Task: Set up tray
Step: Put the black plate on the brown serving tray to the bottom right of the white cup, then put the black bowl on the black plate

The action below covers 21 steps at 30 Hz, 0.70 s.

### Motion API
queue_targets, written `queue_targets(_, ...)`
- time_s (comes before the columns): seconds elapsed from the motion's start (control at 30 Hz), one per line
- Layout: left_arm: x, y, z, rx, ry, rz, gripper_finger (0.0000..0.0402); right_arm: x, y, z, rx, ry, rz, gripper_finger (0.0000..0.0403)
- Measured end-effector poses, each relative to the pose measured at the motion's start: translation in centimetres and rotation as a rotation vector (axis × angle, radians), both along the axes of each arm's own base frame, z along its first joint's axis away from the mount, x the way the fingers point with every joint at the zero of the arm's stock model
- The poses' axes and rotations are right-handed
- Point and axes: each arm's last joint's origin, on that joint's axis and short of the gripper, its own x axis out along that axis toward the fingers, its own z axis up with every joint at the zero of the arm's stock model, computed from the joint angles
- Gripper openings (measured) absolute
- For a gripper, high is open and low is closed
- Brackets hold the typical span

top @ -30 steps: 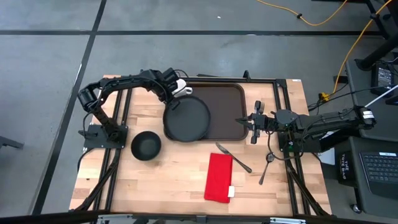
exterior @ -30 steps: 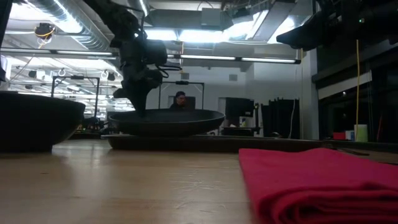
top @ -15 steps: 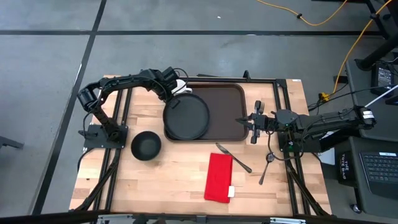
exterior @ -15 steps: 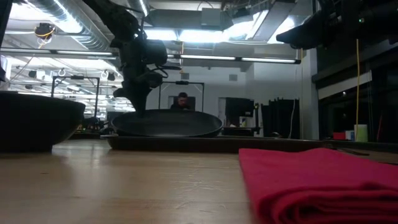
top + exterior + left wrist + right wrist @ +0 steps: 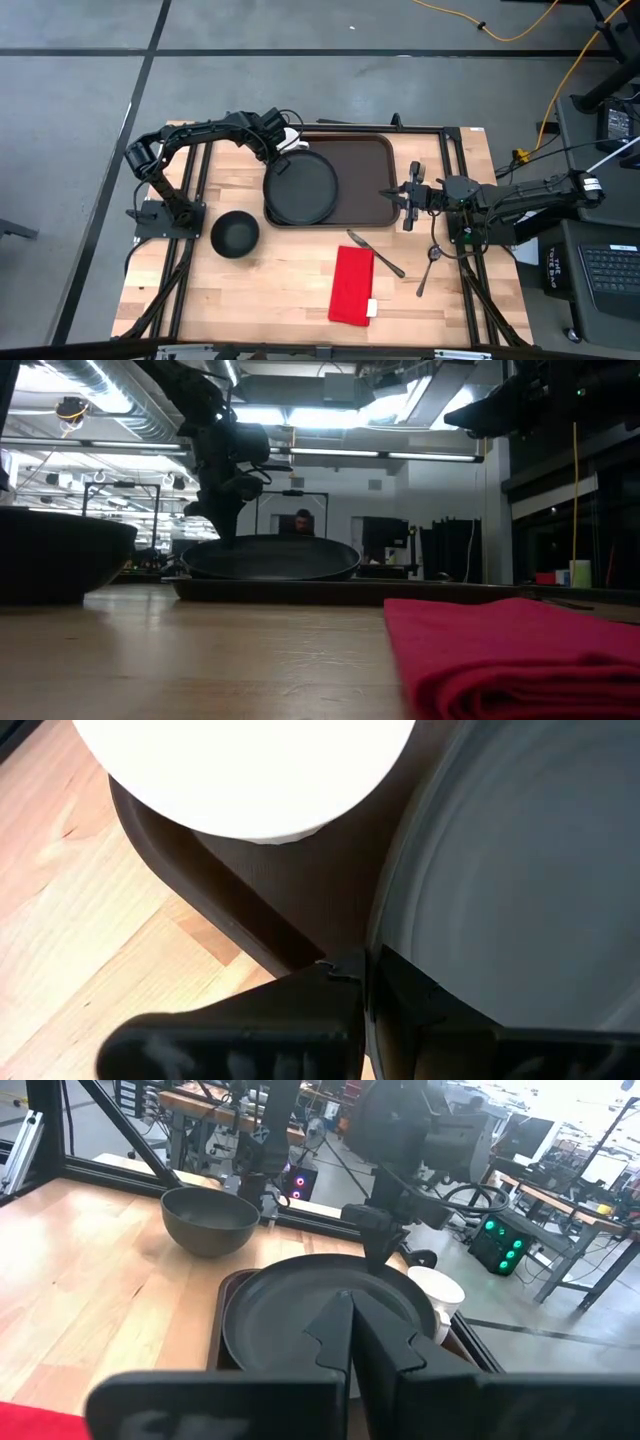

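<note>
So I'm at the plate step: my left pincer (image 5: pixel 284 156) is clamped on the back rim of the black plate (image 5: pixel 299 188), which sits on the left half of the tray (image 5: pixel 362 165). The tray lies at the far middle of the worktop (image 5: pixel 280 290). I'd say the next move is just letting go and lifting straight up. Tight spot though, since the white cup (image 5: pixel 291 139) is right beside my fingers at the tray's back-left corner. My right pincer (image 5: pixel 390 195) is clenched on nothing, hovering at the tray's right edge. Bowl (image 5: pixel 235 234), red napkin (image 5: pixel 352 284), knife (image 5: pixel 375 253) and spoon (image 5: pixel 430 262) wait on the near side with plenty of room around them
</note>
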Motion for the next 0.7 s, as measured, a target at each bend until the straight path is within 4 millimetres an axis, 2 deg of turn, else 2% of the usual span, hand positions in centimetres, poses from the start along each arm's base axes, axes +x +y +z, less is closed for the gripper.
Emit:
queue_targets(0.27,0.00,0.02,0.00,0.006,0.003,0.002,0.0011,0.00,0.00,0.00,0.000,0.000,0.000,0.0013)
queue_targets(0.57,-0.09,0.19,0.01,0.057,0.038,0.018,0.0077,0.00,0.00,-0.01,0.000,0.001,0.000,0.0013)
queue_targets(0.7,-0.09,0.18,0.01,0.069,0.045,-0.025,0.0096,0.00,0.00,-0.01,0.000,0.001,0.000,0.0013)
